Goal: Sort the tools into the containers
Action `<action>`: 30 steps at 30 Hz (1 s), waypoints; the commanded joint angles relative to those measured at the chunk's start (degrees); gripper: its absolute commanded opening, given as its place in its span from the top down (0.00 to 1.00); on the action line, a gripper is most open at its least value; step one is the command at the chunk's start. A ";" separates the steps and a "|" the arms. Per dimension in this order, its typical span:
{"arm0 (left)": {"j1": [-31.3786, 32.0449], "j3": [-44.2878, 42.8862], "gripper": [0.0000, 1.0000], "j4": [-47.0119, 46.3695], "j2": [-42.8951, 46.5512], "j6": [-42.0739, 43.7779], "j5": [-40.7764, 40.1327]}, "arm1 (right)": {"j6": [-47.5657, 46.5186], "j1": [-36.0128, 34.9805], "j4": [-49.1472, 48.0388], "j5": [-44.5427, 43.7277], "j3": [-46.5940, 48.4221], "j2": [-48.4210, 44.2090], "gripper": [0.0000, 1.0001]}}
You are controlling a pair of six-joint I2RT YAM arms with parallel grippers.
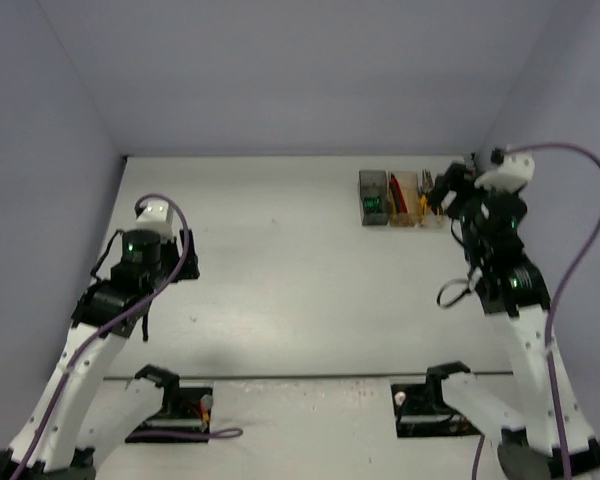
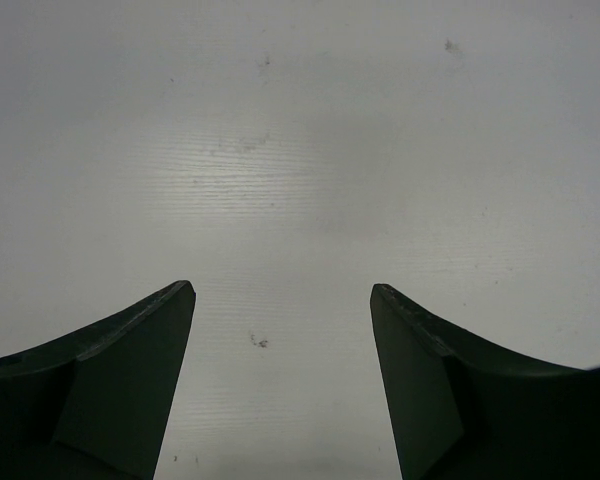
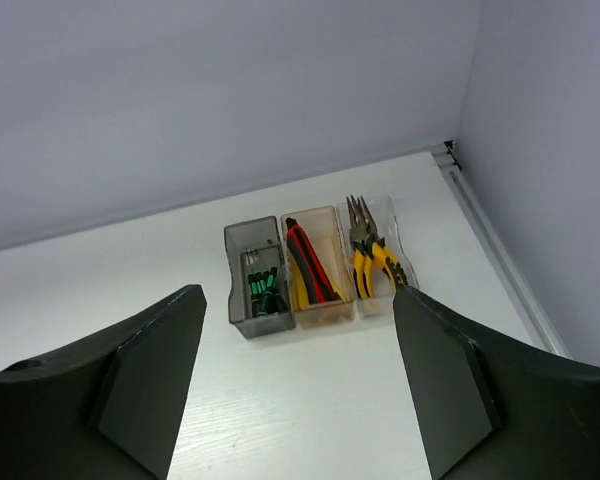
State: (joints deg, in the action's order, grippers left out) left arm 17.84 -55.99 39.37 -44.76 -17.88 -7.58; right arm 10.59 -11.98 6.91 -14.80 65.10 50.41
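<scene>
Three containers stand side by side at the far right of the table: a smoky grey bin [image 3: 252, 233], an amber bin [image 3: 326, 216] and a clear bin [image 3: 392, 218]. Black-green screwdrivers [image 3: 265, 290] lie in the grey one. A red utility knife [image 3: 308, 262] lies on a yellow one in the amber bin. Yellow-handled pliers [image 3: 370, 258] lie in the clear bin. My right gripper [image 3: 298, 292] hangs open and empty well above and in front of the bins, and partly covers the clear bin [image 1: 432, 208] in the top view. My left gripper [image 2: 281, 287] is open over bare table.
The back wall and the right wall meet just behind the bins, with a metal strip [image 3: 490, 240] along the right table edge. The left arm [image 1: 145, 250] stands over the left half of the white table [image 1: 280, 260], far from the bins.
</scene>
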 commanded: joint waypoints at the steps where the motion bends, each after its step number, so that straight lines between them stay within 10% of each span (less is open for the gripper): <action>1: -0.53 -0.39 0.32 -3.69 1.00 2.28 -1.39 | 4.80 -0.42 0.43 -0.71 -10.00 -10.10 0.13; 16: -0.54 3.66 0.32 -3.77 8.11 2.69 -4.37 | 4.32 -0.68 5.57 -4.97 -19.95 -36.37 0.00; 30: -3.44 4.22 0.32 -4.56 6.78 1.34 -0.86 | 6.81 -0.59 5.57 -5.05 -21.51 -34.76 0.00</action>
State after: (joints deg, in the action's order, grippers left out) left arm 15.52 -51.48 38.61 -36.59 -15.68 -10.28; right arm 16.20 -12.10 15.75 -18.81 43.78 13.23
